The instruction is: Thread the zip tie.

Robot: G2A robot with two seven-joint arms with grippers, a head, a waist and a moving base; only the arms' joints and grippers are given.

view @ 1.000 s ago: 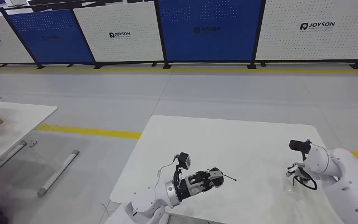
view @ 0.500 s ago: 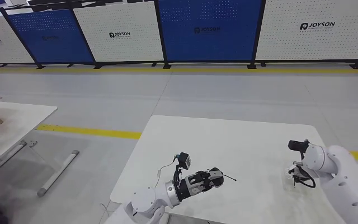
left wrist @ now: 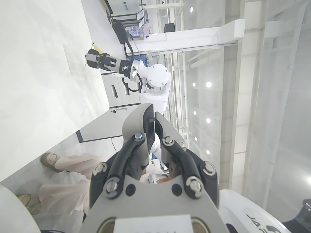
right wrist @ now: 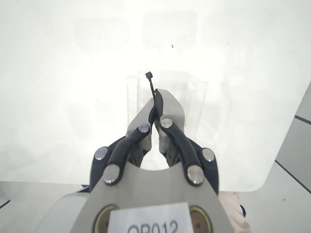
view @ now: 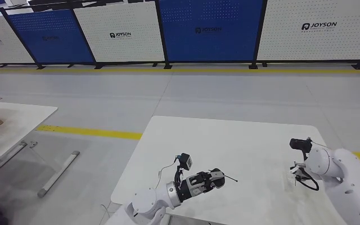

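Right tool [right wrist: 157, 98], closed on the zip tie [right wrist: 150, 81], has shifted slightly during the last second and holds the tie's head over the clear box [right wrist: 196, 98]. Left tool [left wrist: 154, 116], closed and unmoved, lies well apart from the box; threading not begun.

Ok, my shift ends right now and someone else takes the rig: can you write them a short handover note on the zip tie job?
Right end effector: shut on the zip tie, whose head pokes out past the fingertips, at a clear box standing on the table.
Left end effector: shut, across the table from the right one. A thin dark strand crosses its tip in the top view; I cannot tell whether it is gripped.
Done: the zip tie is in hand.
Left: the threading itself; no closed loop shows.
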